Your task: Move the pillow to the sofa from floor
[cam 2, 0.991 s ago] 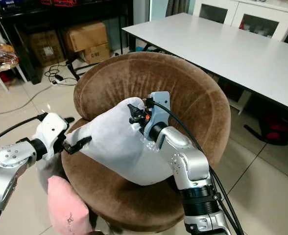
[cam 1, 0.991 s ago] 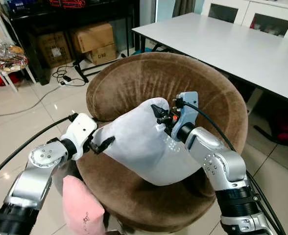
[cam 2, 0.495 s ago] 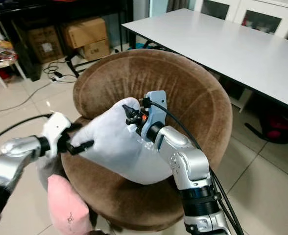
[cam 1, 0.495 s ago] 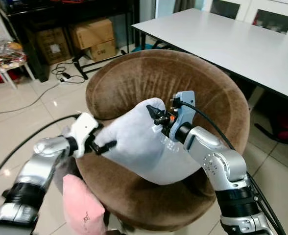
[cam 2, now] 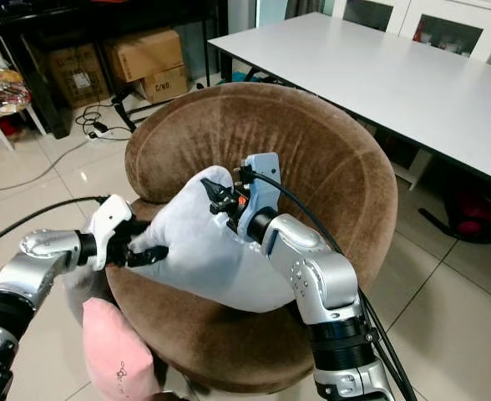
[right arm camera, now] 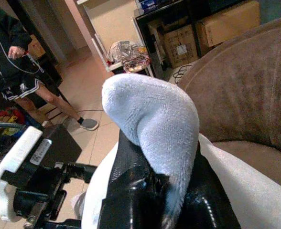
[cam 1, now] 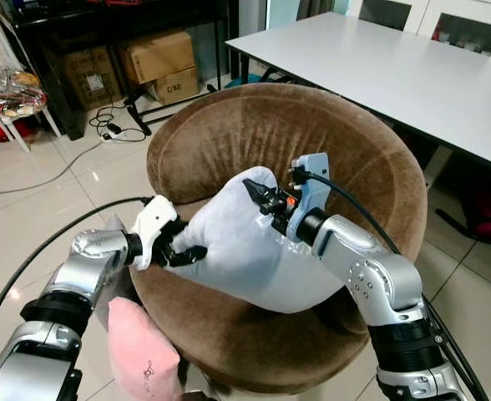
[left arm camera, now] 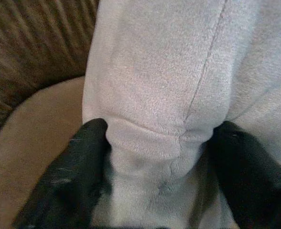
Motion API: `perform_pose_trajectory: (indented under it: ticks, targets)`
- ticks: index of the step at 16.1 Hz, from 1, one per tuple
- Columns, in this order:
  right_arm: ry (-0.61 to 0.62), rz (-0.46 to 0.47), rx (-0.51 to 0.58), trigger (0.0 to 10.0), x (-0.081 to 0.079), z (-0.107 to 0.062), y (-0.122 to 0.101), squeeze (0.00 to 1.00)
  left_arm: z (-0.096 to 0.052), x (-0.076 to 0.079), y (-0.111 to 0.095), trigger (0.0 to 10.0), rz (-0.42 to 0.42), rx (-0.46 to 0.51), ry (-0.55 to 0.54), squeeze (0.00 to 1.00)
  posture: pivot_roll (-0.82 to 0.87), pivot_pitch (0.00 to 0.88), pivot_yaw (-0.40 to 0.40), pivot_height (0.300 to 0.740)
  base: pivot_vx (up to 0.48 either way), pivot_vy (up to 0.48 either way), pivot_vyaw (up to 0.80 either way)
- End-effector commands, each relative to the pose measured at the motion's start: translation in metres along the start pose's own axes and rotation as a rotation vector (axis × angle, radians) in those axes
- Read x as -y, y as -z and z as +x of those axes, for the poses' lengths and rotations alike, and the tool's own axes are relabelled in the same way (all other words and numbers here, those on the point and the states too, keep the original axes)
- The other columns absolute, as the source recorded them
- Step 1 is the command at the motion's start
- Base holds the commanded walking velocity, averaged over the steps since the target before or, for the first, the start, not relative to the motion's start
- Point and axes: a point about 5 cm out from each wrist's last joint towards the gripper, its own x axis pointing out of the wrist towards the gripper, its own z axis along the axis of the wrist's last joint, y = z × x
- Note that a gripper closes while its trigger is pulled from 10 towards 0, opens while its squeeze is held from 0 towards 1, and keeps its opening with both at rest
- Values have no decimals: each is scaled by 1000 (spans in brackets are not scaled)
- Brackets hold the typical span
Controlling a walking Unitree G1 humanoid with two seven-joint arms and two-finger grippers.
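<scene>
Head views: the pillow [cam 1: 254, 251] lies on the seat of the sofa [cam 1: 346, 159] (a round brown tub chair), tilted, its upper corner leaning toward the backrest. The left gripper [cam 1: 181, 251] is clamped on the pillow's lower left corner; the right gripper [cam 1: 262, 194] pinches the top corner. A pink cushion [cam 1: 141, 351] sits on the floor just beside the sofa front, below the left arm.

Left wrist view: both fingers [left arm camera: 66, 176] are pressed into a fold of pillow fabric along the seam, with the sofa seat behind.

Right wrist view: the fingers [right arm camera: 131, 181] are closed on the raised corner. A person [right arm camera: 16, 62] stands well apart in the background.

Risk (judgement): the pillow's lower left end sits near the seat's front edge. If both grips let go at once, it could slump forward and slide off onto the floor. Fabric may also snag on a finger as it pulls away and drag the pillow out.

Against one second ago: the pillow has hardly moved, its top corner about where it was. The left arm has bent in closer to the sofa; its gripper has newly closed on the pillow's corner, and the right grip is unchanged.
</scene>
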Motion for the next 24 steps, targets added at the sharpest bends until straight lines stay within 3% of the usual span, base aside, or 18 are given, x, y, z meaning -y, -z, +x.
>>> perform_pose_trajectory:
  ticks: [1, 5, 18, 23, 24]
  targets:
    - [-78, -26, 98, 10000, -14, -1, -23, 0, 5, 3, 2, 0, 26, -37, 44, 0, -47, 0, 65, 740, 0, 0, 0]
    - [-77, -17, 92, 10000, -13, -1, -20, 0, 5, 2, 11, 0, 61, -102, 28, 0, -45, 0, 64, 740, 0, 0, 0]
    - [-71, -23, 74, 10000, -11, 2, -17, 0, 0, -5, 14, 0, 58, -77, -16, 0, -30, 0, 58, 740, 0, 0, 0]
    - [-57, -18, 76, 10000, -9, 2, -17, 0, -9, -8, 19, 0, 62, -98, -32, 0, -27, 0, 59, 740, 0, 0, 0]
    - [-59, -18, 81, 10000, -9, 2, -18, 0, -19, -12, 20, 0, 116, -143, -22, 0, -30, 0, 62, 740, 0, 0, 0]
